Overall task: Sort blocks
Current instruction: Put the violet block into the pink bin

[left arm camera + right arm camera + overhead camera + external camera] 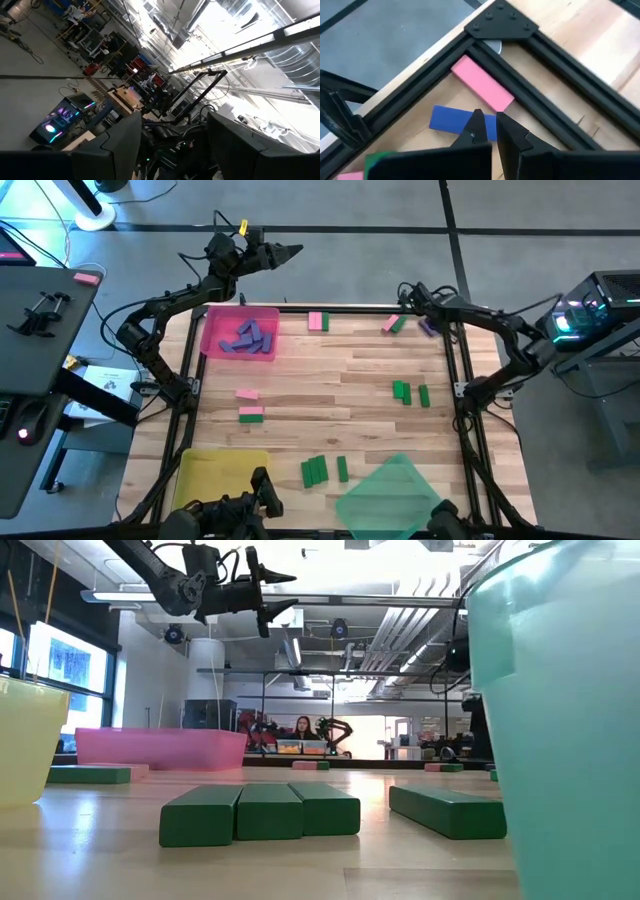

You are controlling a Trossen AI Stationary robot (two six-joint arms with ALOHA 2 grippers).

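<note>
My right gripper (490, 119) is at the table's far right corner (425, 320), its fingers nearly together just over one end of a purple-blue block (450, 122) that lies flat on the wood. A pink block (482, 82) lies beside it against the black frame rail, and a green block (398, 323) is close by. My left gripper (285, 252) is raised high beyond the far edge, past the pink tray (212, 340). It is open and empty. Several purple-blue blocks (248, 338) lie in that tray. My right gripper points down at the purple-blue block's end (487, 127) nearest the pink block. Its fingertips (476, 119) overlap that end in the wrist view. Whether they touch it cannot be told. The block lies flat on the table.
Pink blocks (317, 321) (247, 394) and green blocks (251, 414) (401, 391) (424, 395) (314, 470) (342, 469) lie scattered on the wood. A yellow tray (190, 480) and a green tray (390, 495) sit at the near edge. Black frame rails (500, 25) border the table.
</note>
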